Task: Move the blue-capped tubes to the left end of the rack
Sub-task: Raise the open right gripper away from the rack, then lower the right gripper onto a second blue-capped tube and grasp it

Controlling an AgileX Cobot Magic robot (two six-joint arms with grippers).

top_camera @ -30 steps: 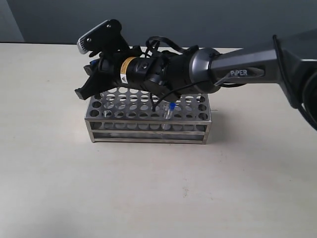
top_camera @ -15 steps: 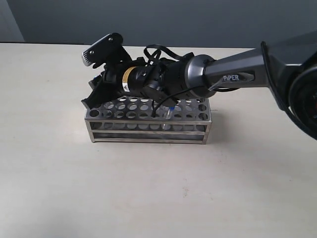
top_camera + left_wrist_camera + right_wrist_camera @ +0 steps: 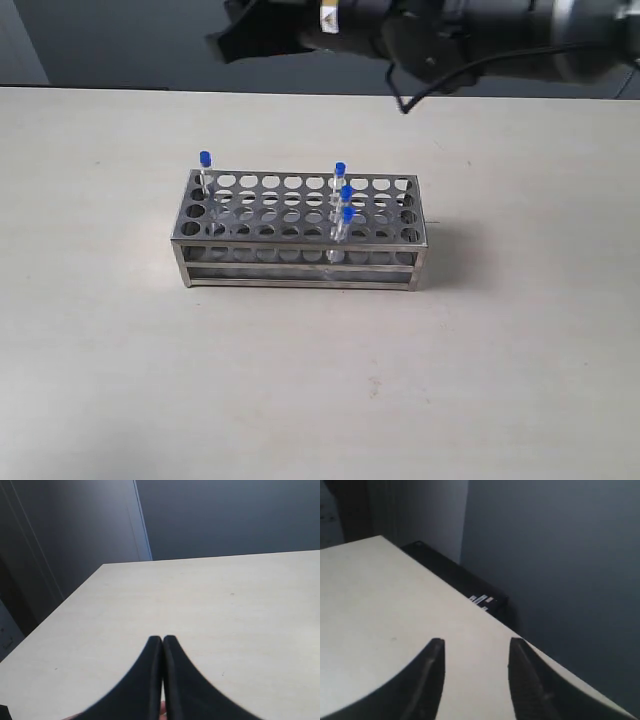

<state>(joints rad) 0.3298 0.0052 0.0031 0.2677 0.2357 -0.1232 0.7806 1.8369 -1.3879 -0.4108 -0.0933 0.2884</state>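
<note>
We see our right gripper [image 3: 477,642] well apart from the rack [image 3: 290,250], with open air between them and bare table [image 3: 300,400] under its spread fingers. Three tubes [image 3: 345,192] stand close in a line, leaving only tight gaps for fingers, while the lone tube [image 3: 205,170] at the rack's end corner has free holes beside it. Ahead of our closed left gripper [image 3: 162,640] lies only table.

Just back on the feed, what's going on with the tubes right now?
Nothing is held at this moment. The right gripper is open and empty, its arm raised clear of the rack. The left gripper is shut over bare table. One blue-capped tube stands at the rack's left end; the other three stand together right of the middle, not yet moved.
</note>
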